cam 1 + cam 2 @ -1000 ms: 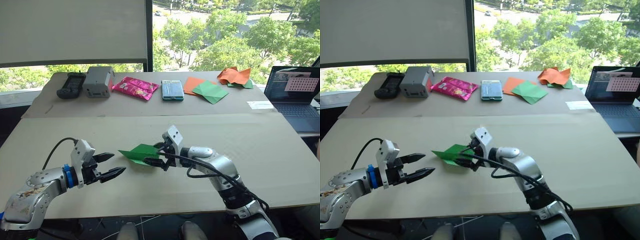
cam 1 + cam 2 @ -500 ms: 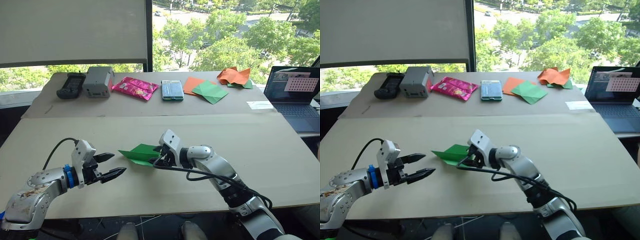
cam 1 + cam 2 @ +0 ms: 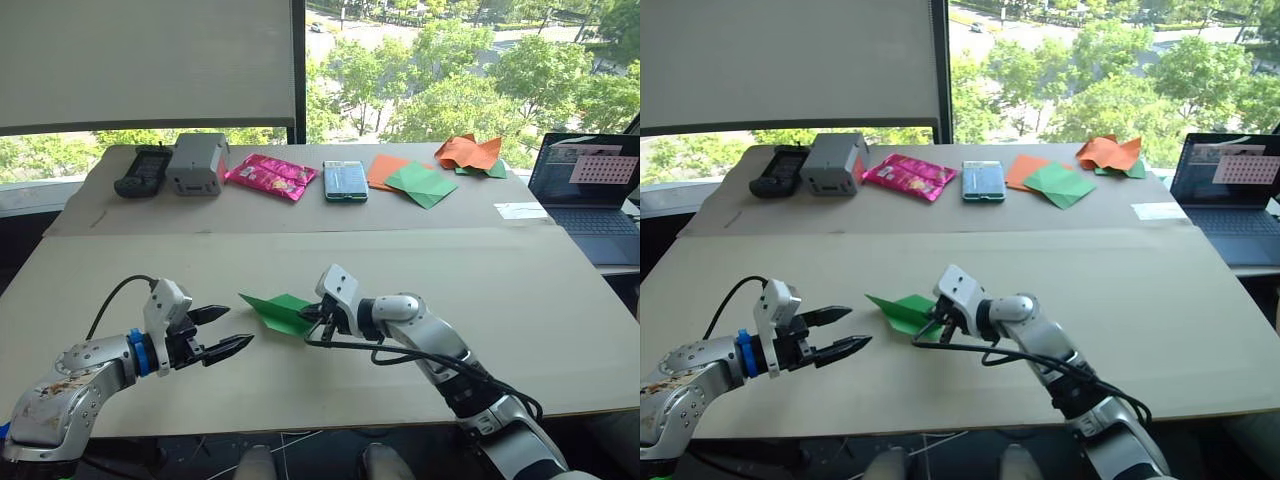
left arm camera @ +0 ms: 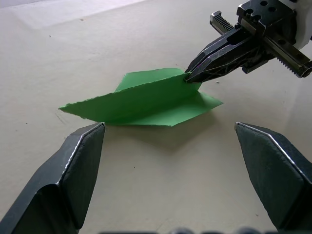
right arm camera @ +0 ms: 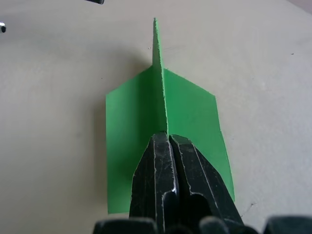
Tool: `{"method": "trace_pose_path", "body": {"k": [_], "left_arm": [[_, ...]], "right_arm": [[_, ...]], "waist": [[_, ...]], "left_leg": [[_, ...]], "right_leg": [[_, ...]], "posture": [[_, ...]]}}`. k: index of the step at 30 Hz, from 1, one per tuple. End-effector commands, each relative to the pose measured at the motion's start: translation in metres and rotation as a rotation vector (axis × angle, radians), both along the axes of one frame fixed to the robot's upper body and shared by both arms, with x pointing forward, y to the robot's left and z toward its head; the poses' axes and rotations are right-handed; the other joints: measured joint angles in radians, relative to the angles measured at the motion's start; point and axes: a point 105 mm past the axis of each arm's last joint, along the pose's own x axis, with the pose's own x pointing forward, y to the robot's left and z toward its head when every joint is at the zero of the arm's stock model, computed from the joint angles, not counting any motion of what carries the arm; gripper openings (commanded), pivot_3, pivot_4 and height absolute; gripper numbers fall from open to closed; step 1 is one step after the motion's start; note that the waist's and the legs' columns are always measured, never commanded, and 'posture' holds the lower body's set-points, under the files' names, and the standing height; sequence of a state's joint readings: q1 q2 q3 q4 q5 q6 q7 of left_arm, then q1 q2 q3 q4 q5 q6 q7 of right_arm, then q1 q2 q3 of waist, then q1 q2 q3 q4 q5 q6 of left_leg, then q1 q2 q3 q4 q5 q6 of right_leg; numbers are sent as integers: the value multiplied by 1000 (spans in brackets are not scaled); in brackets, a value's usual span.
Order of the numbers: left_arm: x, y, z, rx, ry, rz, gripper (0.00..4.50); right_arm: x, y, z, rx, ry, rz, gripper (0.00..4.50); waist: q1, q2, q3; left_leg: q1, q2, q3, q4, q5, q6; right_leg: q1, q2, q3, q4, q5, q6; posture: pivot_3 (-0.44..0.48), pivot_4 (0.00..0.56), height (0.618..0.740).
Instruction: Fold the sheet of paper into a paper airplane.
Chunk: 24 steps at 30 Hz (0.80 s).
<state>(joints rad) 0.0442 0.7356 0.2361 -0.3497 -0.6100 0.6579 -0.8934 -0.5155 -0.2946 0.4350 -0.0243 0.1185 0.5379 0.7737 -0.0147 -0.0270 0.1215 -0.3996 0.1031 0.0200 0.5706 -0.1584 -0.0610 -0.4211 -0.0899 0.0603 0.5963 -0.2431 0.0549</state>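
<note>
Beige tabletop (image 3: 560, 330), near its middle: you see one paper airplane (image 3: 277, 311) resting there, its raised centre fold pinched at the tail between your right gripper (image 3: 313, 319)'s two closed fingers. Your left gripper (image 3: 222, 331) hovers spread wide just beside the nose.
</note>
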Motion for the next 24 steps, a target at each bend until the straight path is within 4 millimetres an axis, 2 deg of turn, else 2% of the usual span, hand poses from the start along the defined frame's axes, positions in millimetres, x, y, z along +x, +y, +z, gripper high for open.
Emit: {"method": "trace_pose_path", "body": {"k": [1, 3, 6, 9, 11, 14, 17, 19, 24], "left_arm": [[3, -9, 20, -46, -82, -16, 4500], [3, -11, 24, -66, -93, -13, 4500], [3, -19, 31, -69, -125, -22, 4500], [2, -26, 38, -78, -147, -41, 4500], [2, -32, 39, -61, -159, -65, 4500], [3, -40, 40, -49, -168, -97, 4500], [5, -46, 40, -59, -168, -127, 4500], [6, -50, 42, -66, -175, -149, 4500], [3, -59, 42, -22, -185, -239, 4500]], "right_arm": [[-5, -8, 29, 56, -84, -52, 44], [-7, -13, 36, 69, -95, -95, 44], [2, -37, 60, 169, -115, -357, 44], [11, -74, 70, 200, -131, -616, 44], [20, -115, 72, 183, -153, -827, 44], [24, -164, 69, 160, -144, -1046, 44], [22, -196, 56, 111, -121, -1154, 44], [21, -212, 49, 79, -119, -1193, 44], [19, -225, 31, 17, -72, -1213, 44]], "waist": [[3, 0, 0], [3, 0, 0], [3, -1, -1], [3, 0, -1], [6, 0, -1], [11, 0, -1], [7, 1, -1], [2, 1, -1], [-7, 2, -2]], "left_leg": [[0, 0, 0, 0, 0, 0], [-1, 0, 0, 0, 0, 0], [0, 0, 0, 0, 0, 0], [0, 0, 0, 0, 0, 0], [0, 0, 0, 1, 0, 0], [-1, -1, 0, 2, 0, 0], [-1, -1, 0, 2, 0, 0], [0, -1, 0, 1, 0, 0], [0, -1, -1, 1, 0, 1]], "right_leg": [[0, 0, 0, 0, 0, 0], [0, 0, 0, 0, 0, 0], [0, 0, 0, 0, 0, 1], [0, 0, 0, 0, 2, 1], [1, 0, 0, 0, 2, 1], [1, -1, 0, -1, 2, 1], [1, -1, 0, -1, 2, 1], [1, 0, 1, -1, 2, 1], [2, 2, 4, -1, 2, 2]], "posture": [[0, 150, 720], [0, 150, 720], [0, 150, 720], [0, 150, 720], [0, 150, 720], [0, 150, 720], [0, 150, 720], [0, 150, 720], [0, 150, 720]]}}
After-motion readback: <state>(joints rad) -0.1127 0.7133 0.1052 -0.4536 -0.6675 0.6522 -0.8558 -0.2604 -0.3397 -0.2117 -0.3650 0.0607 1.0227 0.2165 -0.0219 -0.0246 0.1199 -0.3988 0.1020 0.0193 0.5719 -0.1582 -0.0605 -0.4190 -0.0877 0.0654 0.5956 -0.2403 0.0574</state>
